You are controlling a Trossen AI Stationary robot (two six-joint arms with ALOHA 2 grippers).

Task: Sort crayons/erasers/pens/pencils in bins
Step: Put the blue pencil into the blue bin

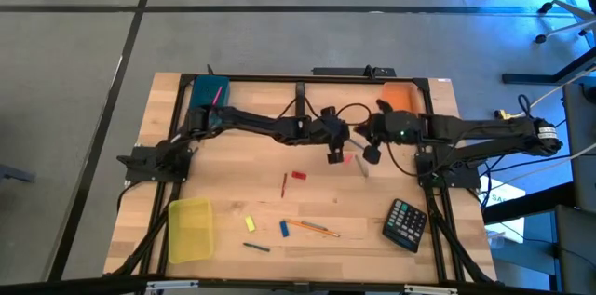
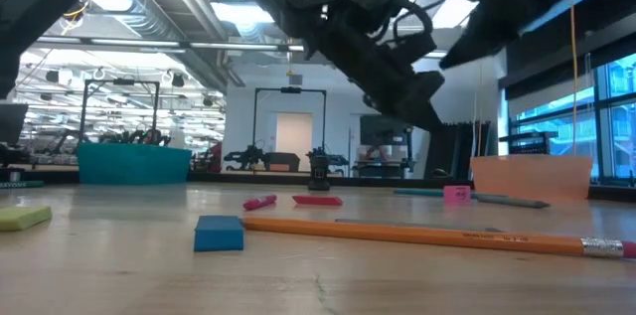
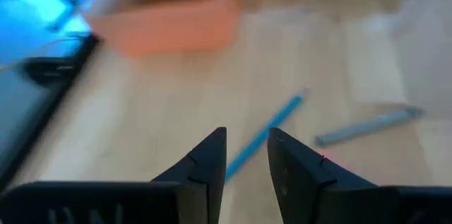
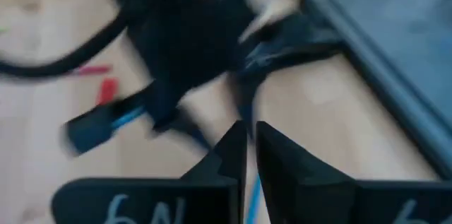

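My left gripper (image 1: 335,153) hangs open over the table's middle, slanting down toward the orange bin (image 3: 169,19). A thin blue pen (image 3: 279,121) lies on the wood just beyond its fingertips (image 3: 247,133), with a grey crayon (image 3: 367,126) beside it. My right gripper (image 1: 372,154) hovers close by on the right, above the table, its fingers (image 4: 247,126) all but together and holding nothing. A red eraser (image 1: 298,175) and a yellow eraser (image 1: 250,224) lie flat nearer the front. The teal bin (image 1: 209,90) stands far left and the yellow bin (image 1: 189,230) near left.
A black calculator (image 1: 407,223) lies near right. An orange pencil (image 1: 312,228), a blue block (image 1: 284,229), a dark pen (image 1: 256,248) and a red stick (image 1: 285,185) are scattered across the front half. A small pink piece (image 2: 457,194) sits by the blue pen.
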